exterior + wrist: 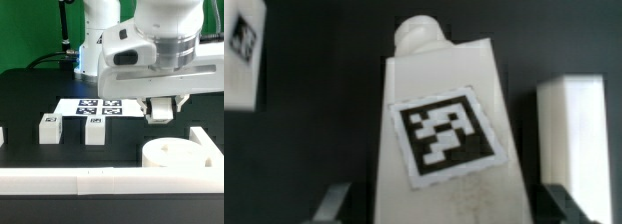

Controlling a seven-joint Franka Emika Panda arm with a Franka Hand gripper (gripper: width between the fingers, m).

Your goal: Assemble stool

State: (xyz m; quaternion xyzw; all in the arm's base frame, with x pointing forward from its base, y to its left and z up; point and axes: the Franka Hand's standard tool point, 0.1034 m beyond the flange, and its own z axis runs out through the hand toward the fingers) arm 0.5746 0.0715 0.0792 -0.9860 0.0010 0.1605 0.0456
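The jaws stand apart with one leg [160,115] of the stool between them. In the wrist view a thin dark gap shows on each side of this leg [446,100], but they are closed on it. Its broad face carries a square tag [448,142], a blocky black pattern inside a black frame on white. The pattern holds no letters or words. A rounded stub [420,35] sticks out of the leg's far end.

Just beside the leg in the wrist view are a plain white block [574,125] and a white piece bearing part of another tag [239,55]. What these two are cannot be told.

In the exterior view the round seat [172,152] lies on the black counter [25,150] near the jaws, toward the camera, in the corner of the long white bar [60,182]. The marker board [100,106] lies flat toward the exterior view's left, its tags too small to read. Two more legs [48,129] [95,129] lie side by side and apart in front of it, each with a tag on top.
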